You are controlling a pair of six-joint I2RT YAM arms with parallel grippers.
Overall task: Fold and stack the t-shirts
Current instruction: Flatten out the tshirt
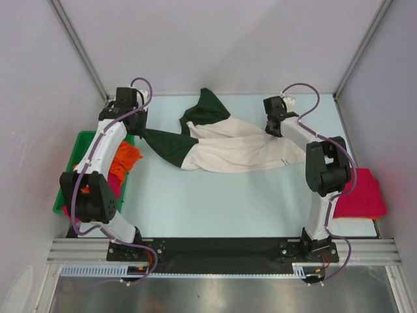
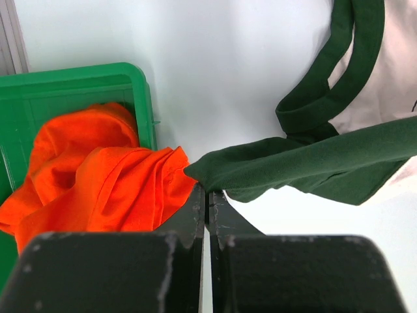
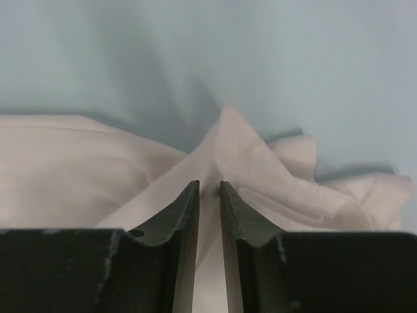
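Observation:
The cream t-shirt with dark green sleeves (image 1: pixel 228 150) lies crumpled across the middle of the table, print hidden. My left gripper (image 1: pixel 139 128) is shut on the tip of its green sleeve (image 2: pixel 287 163), pulled out to the left by the bin. My right gripper (image 1: pixel 272 127) is part open at a fold of the cream body (image 3: pixel 225 153) at the shirt's right end. An orange tee (image 1: pixel 126 160) lies bunched in the green bin; it also shows in the left wrist view (image 2: pixel 91 176). A magenta-pink tee (image 1: pixel 361 192) lies folded at the right edge.
The green plastic bin (image 1: pixel 79 145) stands at the table's left edge, its rim (image 2: pixel 71 75) close beside my left gripper. Pink cloth (image 1: pixel 118 186) shows in the bin under the orange tee. White walls and metal frame posts enclose the table.

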